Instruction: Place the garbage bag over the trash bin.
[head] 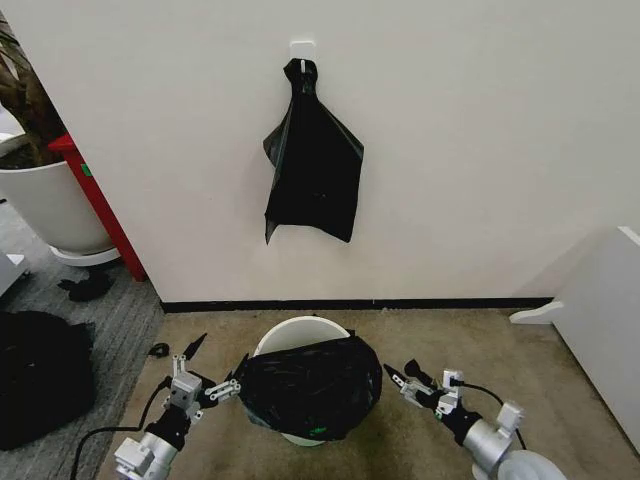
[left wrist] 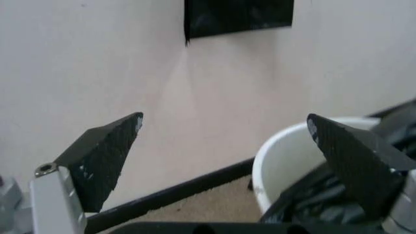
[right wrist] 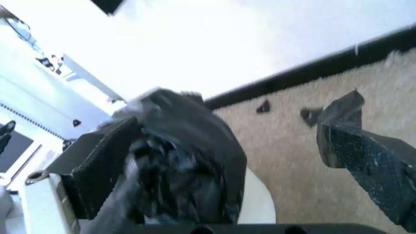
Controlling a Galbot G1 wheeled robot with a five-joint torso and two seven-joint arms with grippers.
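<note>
Where the beige carpet meets the wall, the small round white plastic trash bin (head: pixel 300 334) stands; the glossy crinkled black plastic garbage bag (head: pixel 310 388) drapes its near rim; left pincer (head: pixel 205 368) spread, just beside the bag's left edge; right pincer (head: pixel 397 374) spread, just right of the bag.

Even indoor light, soft wrist pictures

The head view is bright and sharp, with faint shadows beside the hanging black bag (head: pixel 313 160) on the wall (head: pixel 480 150). The right wrist view is overexposed and blurred; the left wrist view is mildly soft.
</note>
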